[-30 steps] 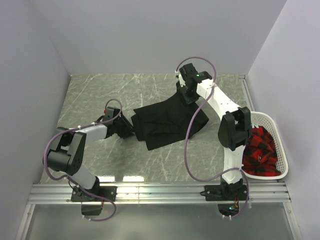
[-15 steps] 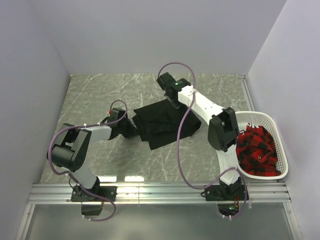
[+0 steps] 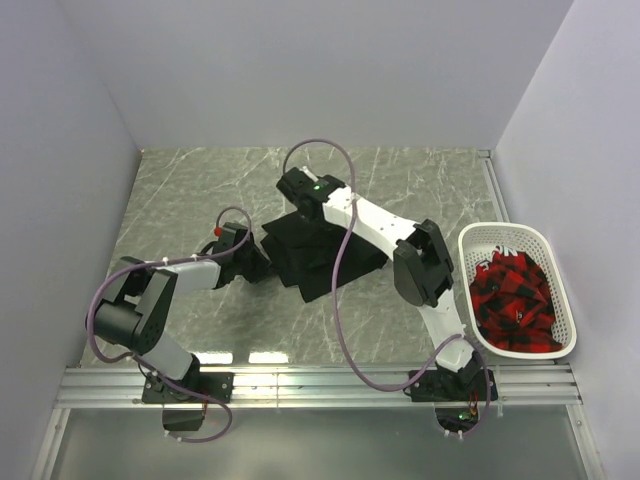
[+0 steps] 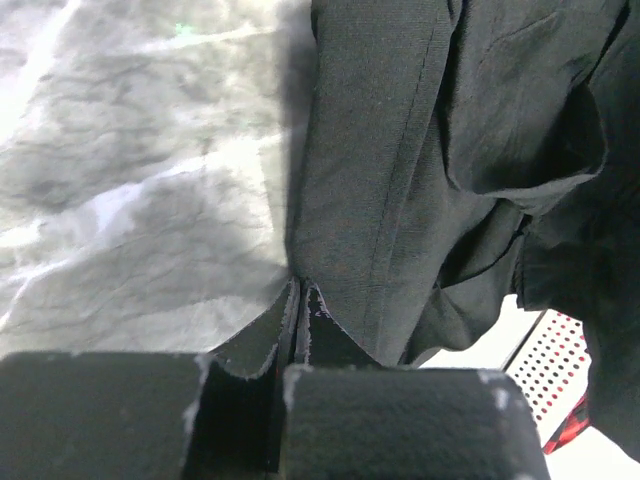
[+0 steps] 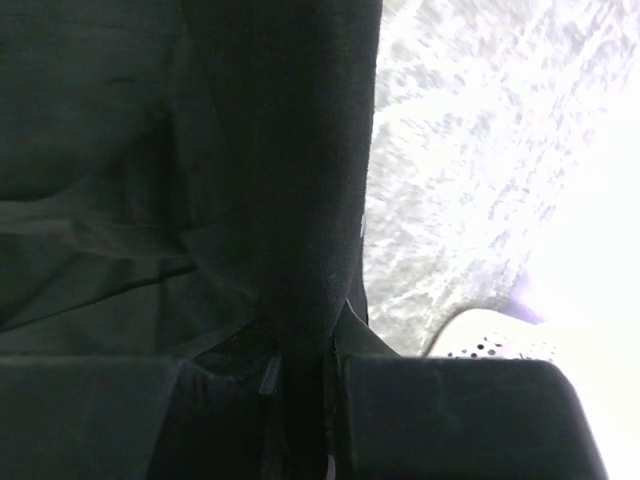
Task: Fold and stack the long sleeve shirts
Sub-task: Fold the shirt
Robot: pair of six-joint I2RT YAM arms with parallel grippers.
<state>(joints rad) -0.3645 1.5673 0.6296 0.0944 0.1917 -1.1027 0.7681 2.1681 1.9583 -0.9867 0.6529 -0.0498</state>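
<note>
Since a second ago the right arm [image 3: 375, 222] has swung away from the basket [image 3: 515, 230] and pulled the far side of the shirt [image 3: 305, 265] along with it. The left jaws have snapped shut.

Closest to the arm bases, the white basket sits on the bench [image 3: 200, 180], and red and black cloth [image 3: 512, 295] is piled inside it. The black shirt lies in a bunched heap on the bench, left of the basket and not touching it. The left arm [image 3: 185, 268] reaches to the side of the shirt that is farthest from the basket. Its jaws are closed there on the shirt's edge, and the left wrist view shows a thin bit of cloth pinched between them.

Farther back, the right jaws are at the shirt's far edge. They are closed on a thick fold of the shirt [image 5: 300, 200], which runs straight up from between them in the right wrist view.
</note>
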